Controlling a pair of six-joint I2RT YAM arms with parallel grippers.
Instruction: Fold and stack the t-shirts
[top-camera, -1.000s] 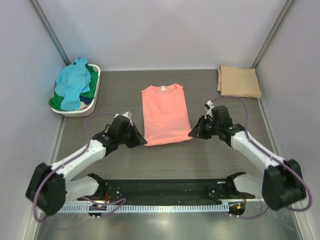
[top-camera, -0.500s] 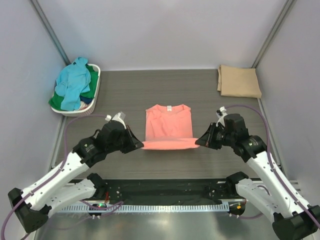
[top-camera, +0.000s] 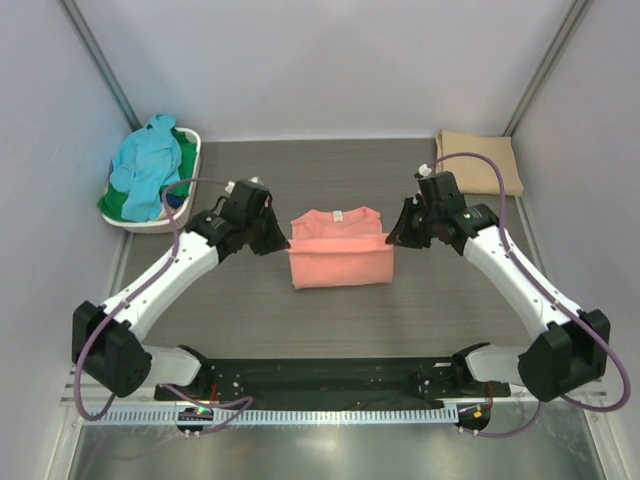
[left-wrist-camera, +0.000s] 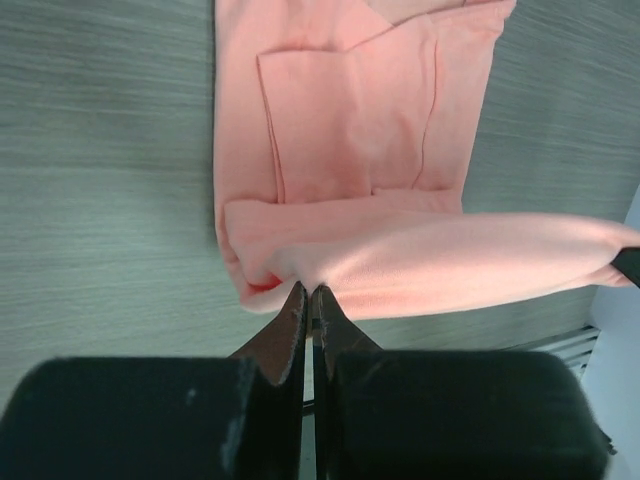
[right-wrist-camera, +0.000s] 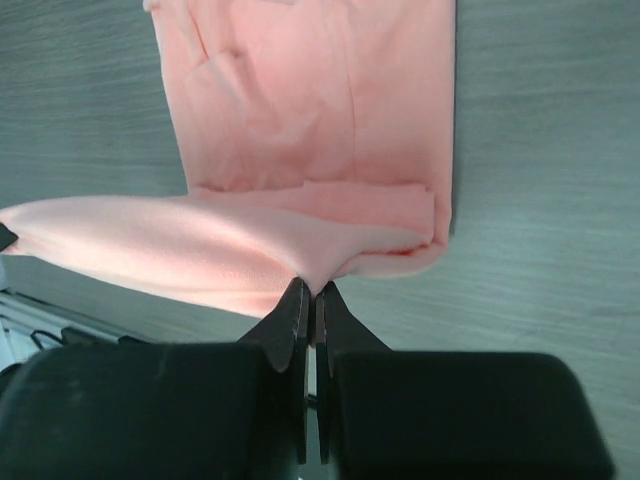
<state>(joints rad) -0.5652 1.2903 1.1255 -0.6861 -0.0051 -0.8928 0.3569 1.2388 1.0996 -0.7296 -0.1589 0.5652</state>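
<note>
- A dark grey wood-grain table (top-camera: 250, 310) fills the enclosure, with pale walls on three sides.
- Two black-and-white arms reach inward from the near edge and meet at opposite sides of one shirt.
- The salmon-pink t-shirt (top-camera: 338, 262) lies in the middle of the table. Its collar end is flat and points toward the far wall. Its near part is doubled over the flat part, and one edge is pulled taut between the grippers, raised above the cloth beneath.
- A white slotted basket (top-camera: 140, 226) sits at the far left. It holds a light blue t-shirt (top-camera: 145, 165) heaped on a green t-shirt (top-camera: 118, 205).
- A tan t-shirt (top-camera: 480, 140) lies folded flat in the far right corner, well apart from the pink one.
- The left gripper (left-wrist-camera: 308, 295) pinches the left corner of the raised edge, its fingers pressed together on the cloth.
- The right gripper (right-wrist-camera: 312, 290) pinches the right corner the same way, clamped on the cloth.
</note>
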